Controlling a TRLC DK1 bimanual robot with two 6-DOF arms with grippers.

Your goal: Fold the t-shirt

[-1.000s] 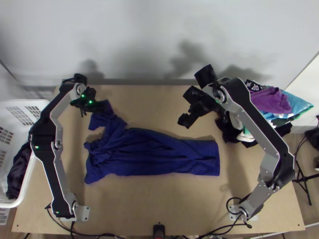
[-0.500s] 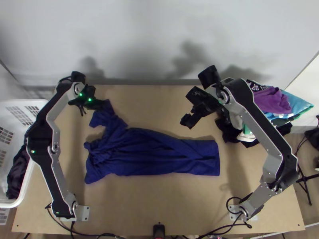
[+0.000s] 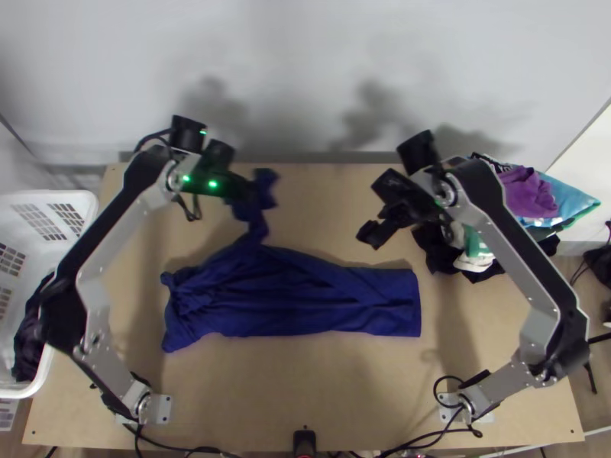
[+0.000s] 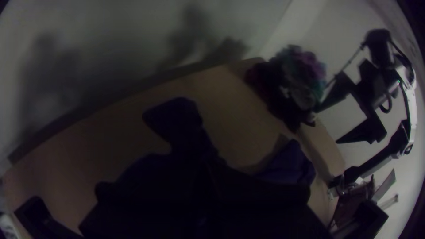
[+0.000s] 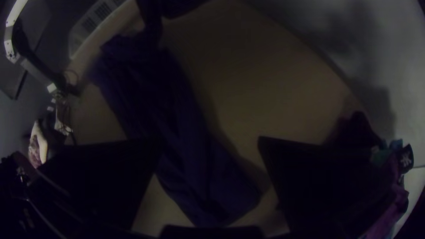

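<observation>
The dark blue t-shirt point(image 3: 305, 298) lies lengthwise in a long strip, bunched at its left end. Its sleeve part is lifted from the table's far left, with my left gripper point(image 3: 243, 191) shut on it. In the left wrist view the raised cloth point(image 4: 177, 119) sticks out beyond the dark left gripper point(image 4: 201, 190). Over the table, beyond the shirt's right half, hangs my right gripper point(image 3: 376, 221). The right wrist view has the right gripper point(image 5: 206, 144) open, its wide fingers apart and the shirt point(image 5: 177, 115) below them.
A pile of mixed clothes point(image 3: 527, 195) sits at the table's far right corner. At the left edge stands a white basket point(image 3: 46, 374) with dark cloth inside. Bare wood point(image 3: 305, 389) runs along the near side, and a wall rises behind the table.
My left gripper has moved right with the sleeve part, which has swung over and up off the table. The right gripper has shifted slightly to the right.
</observation>
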